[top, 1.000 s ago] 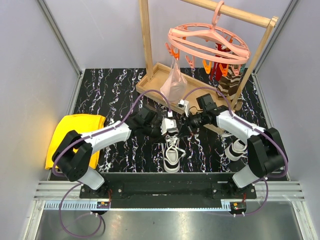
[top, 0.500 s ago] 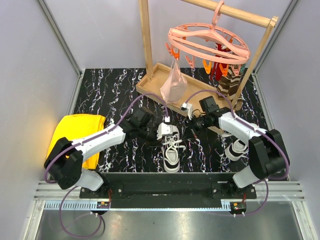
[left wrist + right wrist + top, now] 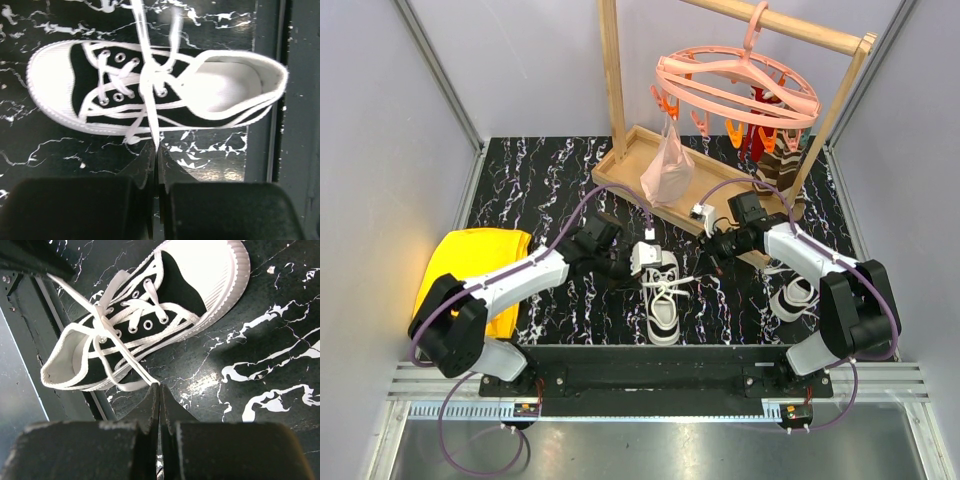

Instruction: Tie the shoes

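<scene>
Both arms have swung outward since a second ago: the fingers that were close together over the sneaker now sit on opposite sides of it, and the laces run out to left and right. Black marbled counter (image 3: 520, 180) carries everything. Wooden drying stand (image 3: 612, 100) with pink peg hanger (image 3: 735, 85) at the back, yellow cloth (image 3: 470, 265) at far left, all well apart from the work. One white-and-black sneaker (image 3: 663, 300) lies centred near the front edge, toe away from the arm bases, heel close to the rail. It sits between the two arms, likely so each can pull toward its own side. Second sneaker (image 3: 790, 298) is to the right, partly hidden under the right arm, its laces not readable. Left fingers (image 3: 149, 159) are pressed together on one bow loop (image 3: 151, 122), which runs straight from the knot at the top eyelets to the tips. Right fingers (image 3: 154, 399) are likewise pinched tight on the other bow loop (image 3: 127, 357). Both strands look taut and are held low near the counter. Judgement: the bow knot is being cinched down against the tongue, and the opposed pull keeps the shoe from sliding. Both bow loops are formed, so most of this shoe's tying is done.
</scene>
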`<state>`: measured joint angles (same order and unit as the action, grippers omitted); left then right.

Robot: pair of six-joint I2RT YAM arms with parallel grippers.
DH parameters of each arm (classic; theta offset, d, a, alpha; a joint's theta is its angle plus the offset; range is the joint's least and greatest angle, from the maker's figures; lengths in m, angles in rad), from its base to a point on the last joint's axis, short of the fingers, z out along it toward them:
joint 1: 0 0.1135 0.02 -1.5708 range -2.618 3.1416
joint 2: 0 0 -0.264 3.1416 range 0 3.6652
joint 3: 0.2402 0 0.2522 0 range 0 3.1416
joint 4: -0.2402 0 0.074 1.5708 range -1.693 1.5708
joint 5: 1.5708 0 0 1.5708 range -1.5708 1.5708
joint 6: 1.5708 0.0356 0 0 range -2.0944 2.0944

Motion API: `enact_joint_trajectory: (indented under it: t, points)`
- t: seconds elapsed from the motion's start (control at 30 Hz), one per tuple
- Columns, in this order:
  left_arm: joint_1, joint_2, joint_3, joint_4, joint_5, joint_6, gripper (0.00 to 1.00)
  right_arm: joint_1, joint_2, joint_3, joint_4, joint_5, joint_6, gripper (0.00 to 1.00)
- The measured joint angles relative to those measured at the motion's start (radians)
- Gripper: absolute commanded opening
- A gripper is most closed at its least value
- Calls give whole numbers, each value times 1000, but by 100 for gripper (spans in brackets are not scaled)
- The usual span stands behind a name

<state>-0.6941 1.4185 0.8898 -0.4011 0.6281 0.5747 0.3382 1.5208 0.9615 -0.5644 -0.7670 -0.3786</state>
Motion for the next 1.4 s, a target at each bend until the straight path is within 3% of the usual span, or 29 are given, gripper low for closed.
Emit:
enact_joint_trajectory:
  t: [0.97,1.03,1.07,1.13,1.2,1.4]
  points:
    - [71,57,-15,-43,10,125,0,-51,-14,-16,-82,91,-112,1]
    - [69,71,-10,-49,11,133,1,-51,-13,-15,-90,75,-113,12]
    - [69,79,-3,-52,11,135,2,-51,-10,-12,-97,62,-112,25]
    - [69,96,13,-53,11,136,10,-51,7,8,-114,32,-103,36]
    - [69,107,28,-53,11,137,12,-51,29,33,-122,-2,-90,49]
    - [68,128,57,-53,10,136,31,-48,52,72,-127,-137,-69,59]
